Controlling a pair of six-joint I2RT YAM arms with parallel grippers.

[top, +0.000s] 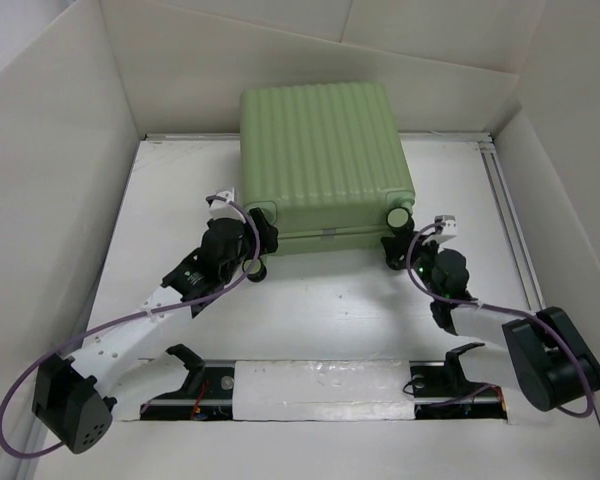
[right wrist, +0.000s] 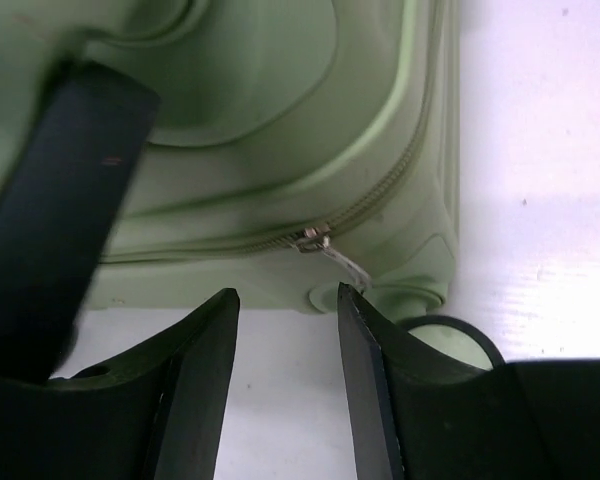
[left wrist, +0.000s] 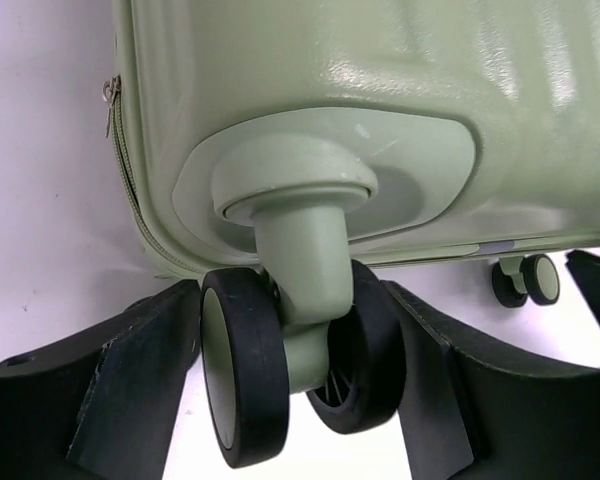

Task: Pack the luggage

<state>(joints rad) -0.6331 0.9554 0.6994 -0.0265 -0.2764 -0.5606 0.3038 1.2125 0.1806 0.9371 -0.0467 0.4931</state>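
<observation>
While the left pincer (left wrist: 292,320) straddles a twin caster wheel (left wrist: 245,380), seemingly pinching it, the right pincer (right wrist: 288,300) stands open just beside the zipper pull (right wrist: 338,262). Beyond, the closed luggage (top: 325,150) lies flat on the tabletop (top: 320,310), wheeled edge nearest.

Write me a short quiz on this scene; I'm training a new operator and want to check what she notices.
1. True or false: the suitcase lies open on the table.
2. Pick one. The right gripper is: A) open, B) shut on a strap, C) out of sight.
3. Fill the blank: the left gripper straddles a ____ of the suitcase.

Key:
1. False, the shell is closed.
2. A.
3. wheel.
</observation>
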